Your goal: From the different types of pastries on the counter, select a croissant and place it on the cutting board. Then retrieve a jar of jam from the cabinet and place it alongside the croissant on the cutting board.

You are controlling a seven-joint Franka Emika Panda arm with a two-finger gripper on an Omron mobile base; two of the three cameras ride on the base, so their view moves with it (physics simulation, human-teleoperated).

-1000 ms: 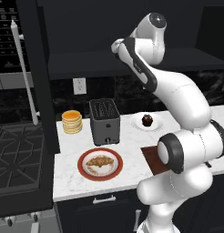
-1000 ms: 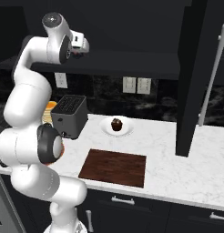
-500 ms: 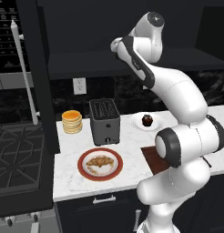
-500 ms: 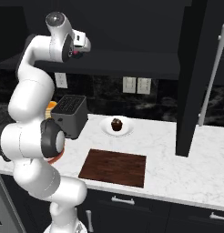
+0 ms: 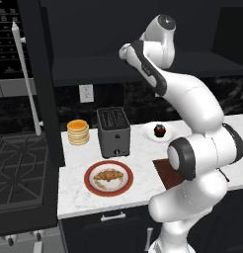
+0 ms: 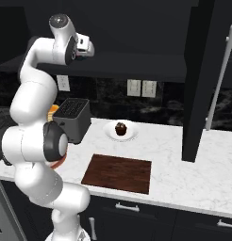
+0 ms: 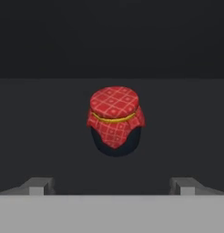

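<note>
The arm reaches up high, its gripper pointed into the dark cabinet above the worktop. The fingers stand wide apart, holding nothing. Straight ahead of them on the cabinet shelf sits the jar of jam, upright, a red checked cloth tied over its top, clear of both fingertips.

Down below, the croissant lies on a red-rimmed plate near the worktop's front edge, just before the toaster. The pancakes are stacked by the left edge, the cupcake on a white plate toward the back. The cutting board lies bare near the front edge.
</note>
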